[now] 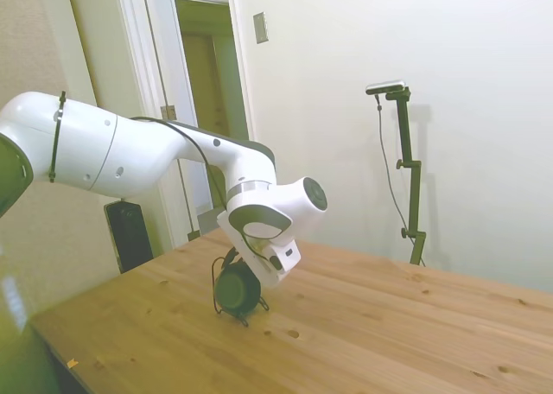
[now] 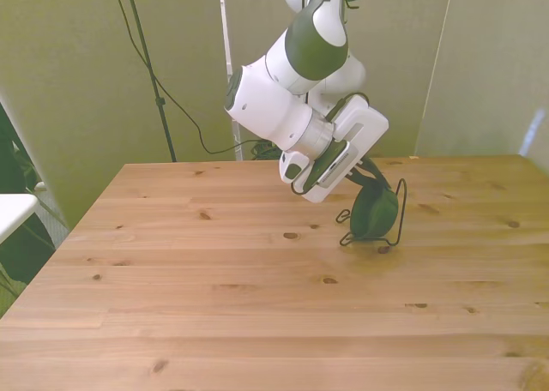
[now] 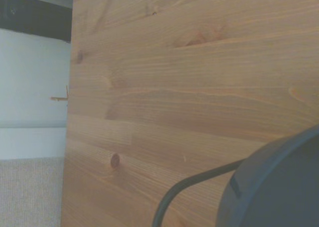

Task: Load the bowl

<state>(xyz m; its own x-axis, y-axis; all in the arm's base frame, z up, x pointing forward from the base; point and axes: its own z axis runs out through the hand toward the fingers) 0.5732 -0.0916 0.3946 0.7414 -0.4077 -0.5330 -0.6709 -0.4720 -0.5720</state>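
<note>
The dark green bowl stands on its edge on the wooden table, held upright inside a thin black wire rack. My gripper is tilted down right at the bowl's upper rim, and the front view shows its dark fingers meeting the bowl. Whether it grips the bowl cannot be made out. The wrist view shows the bowl's dark side close up, with one rack wire curving over the wood.
The rack and bowl sit toward the front view's right, close to the table's far edge. A black box stands past the table's corner by the doorway. A white surface lies off the table at the front view's left.
</note>
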